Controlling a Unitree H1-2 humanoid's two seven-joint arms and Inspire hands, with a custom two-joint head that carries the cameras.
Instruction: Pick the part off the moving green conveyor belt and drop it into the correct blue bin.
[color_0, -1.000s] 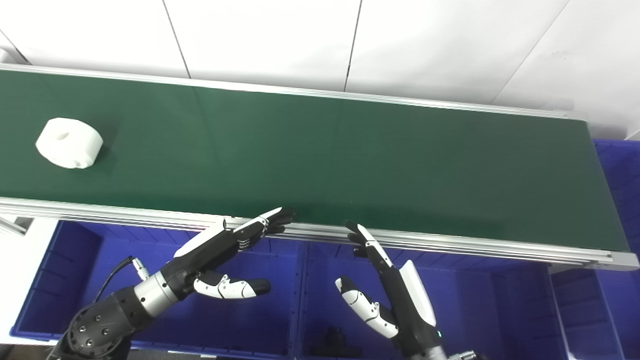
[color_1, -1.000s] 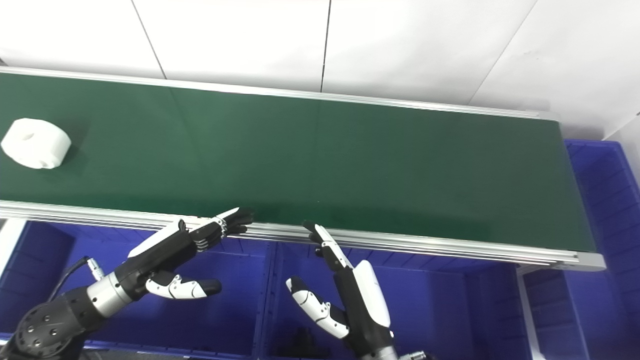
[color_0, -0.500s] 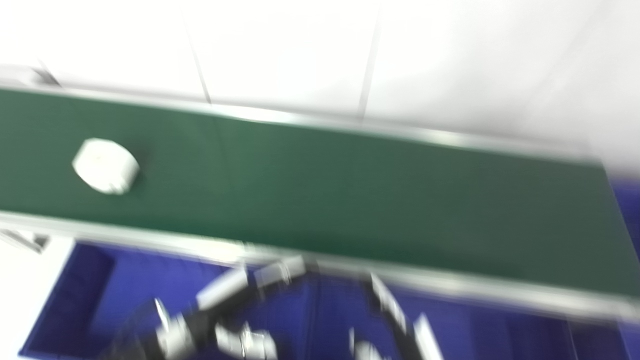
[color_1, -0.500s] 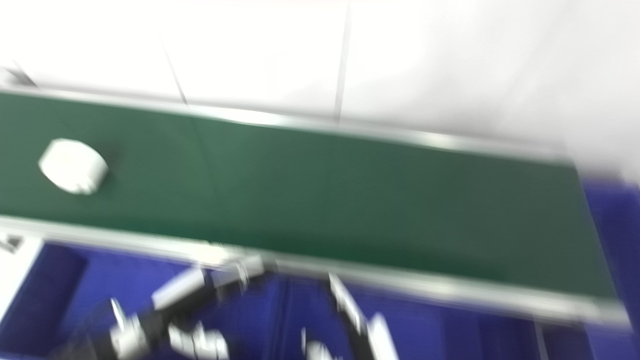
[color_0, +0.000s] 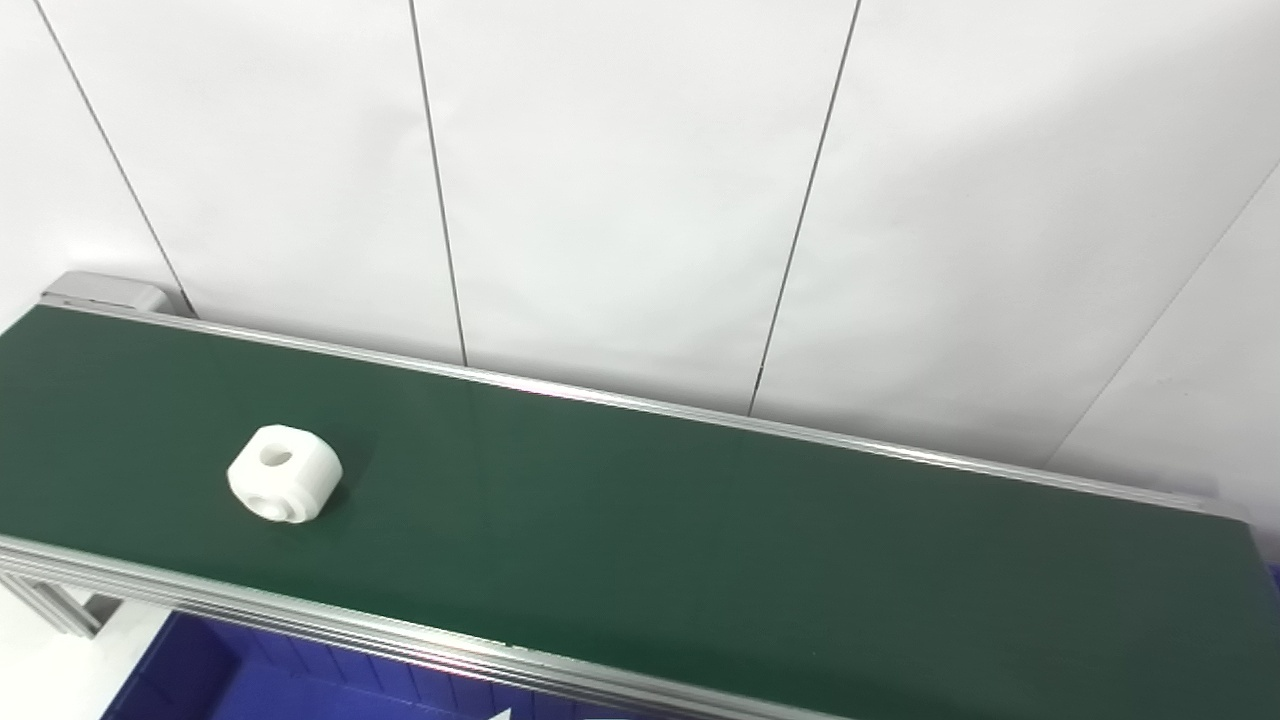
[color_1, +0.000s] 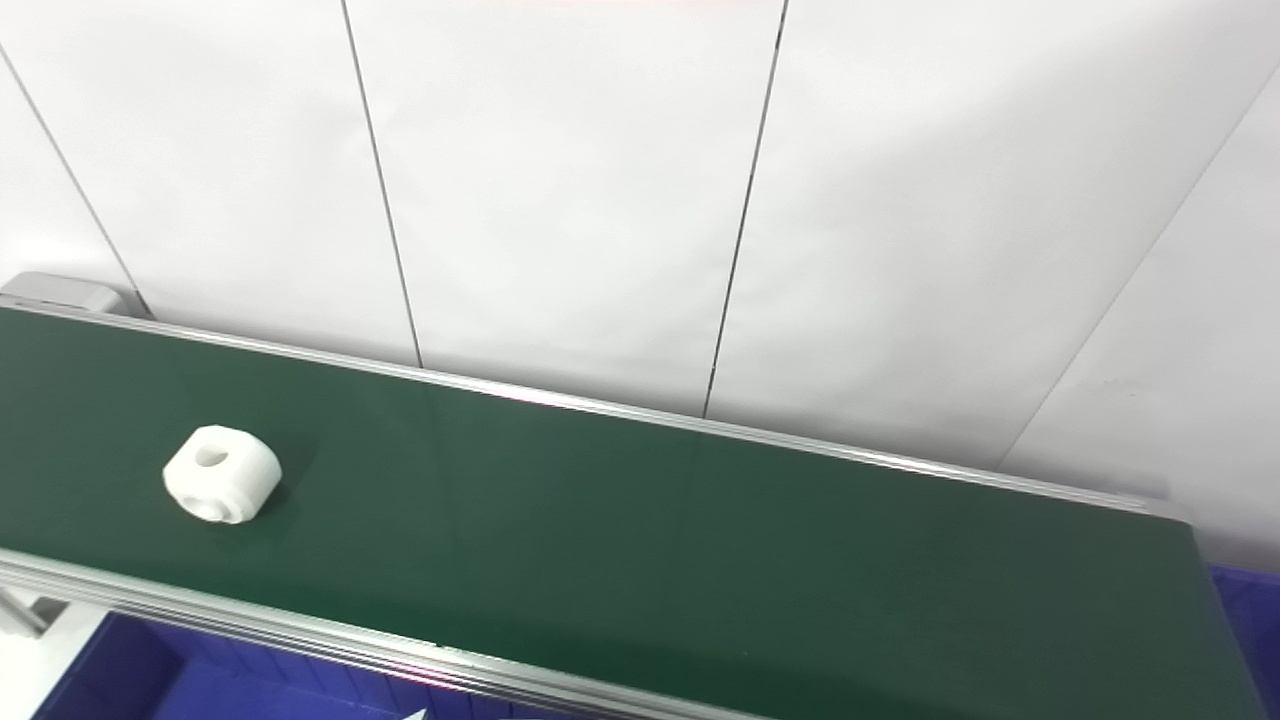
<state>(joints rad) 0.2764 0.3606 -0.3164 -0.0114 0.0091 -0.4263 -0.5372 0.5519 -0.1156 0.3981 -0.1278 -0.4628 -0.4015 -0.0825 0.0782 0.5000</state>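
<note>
A white round part (color_0: 285, 487) with a hole through its top lies on the green conveyor belt (color_0: 700, 560), near the belt's left end and closer to the near rail. It also shows in the right eye view (color_1: 222, 487). Neither hand is in the picture. Only a tiny white sliver (color_0: 500, 714) pokes in at the bottom edge, too small to identify. Nothing touches the part.
The belt's near metal rail (color_0: 300, 625) runs along the bottom. Parts of blue bins show below it at the bottom left (color_0: 220, 685) and past the belt's right end (color_1: 1248, 600). A white panelled wall (color_0: 640, 180) stands behind the belt.
The camera has tilted up, so both hands and most of the blue bins have dropped out of the picture. The white part sits a little further right along the belt.
</note>
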